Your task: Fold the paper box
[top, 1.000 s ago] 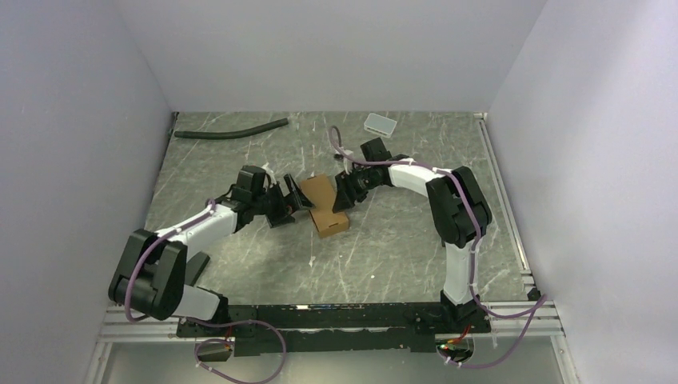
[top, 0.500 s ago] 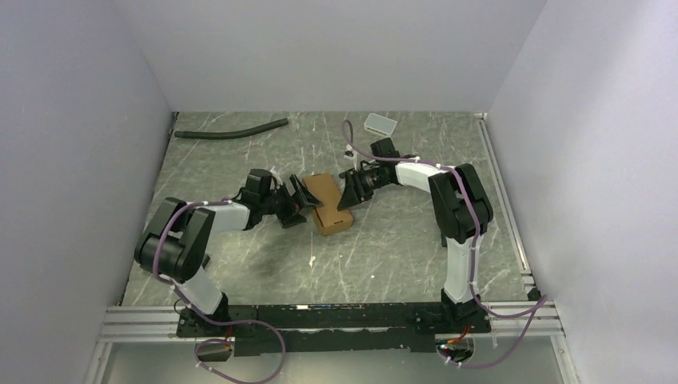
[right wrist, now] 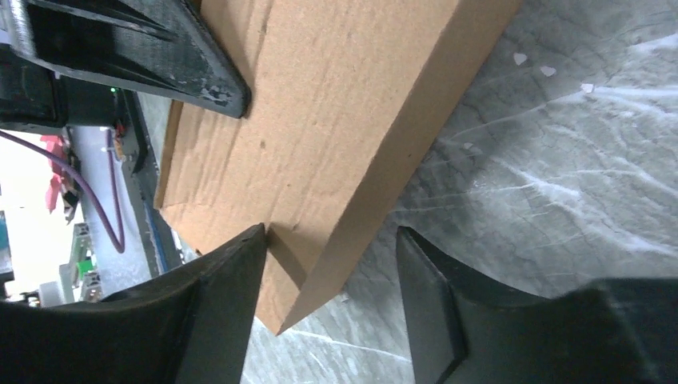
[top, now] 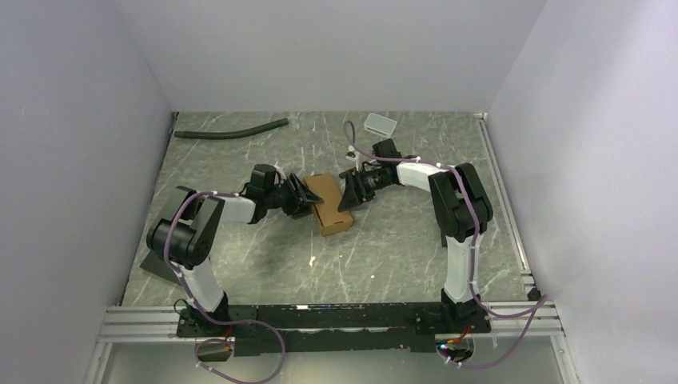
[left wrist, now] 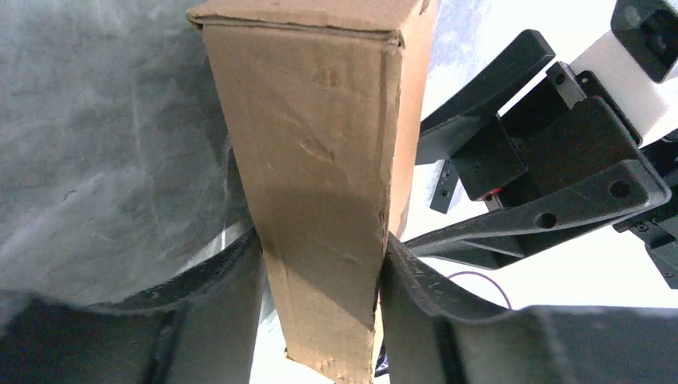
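Top external view shows you a long black rubber hose point(top: 232, 129) lying at the far left of the grey marbled table point(top: 384, 256). Look a bit to the right and you find the left gripper point(top: 306, 200) reaching in low from the left. It meets the small brown cardboard box point(top: 329, 206), which is folded into a long shape and sits near the middle of the table. In the left wrist view the box stands between the two black fingers point(left wrist: 232, 296). Both press on its sides, so your left gripper is pinching the box. Go on to the right and the right gripper point(top: 348, 196) is at the other side of the box. In the right wrist view its jaws are spread apart. One finger point(right wrist: 216, 280) touches the top face by the corner, and the other finger point(right wrist: 432, 288) is off the box, over the bare table. Farther right and back, a small white tray point(top: 380, 123) lies by the far wall.
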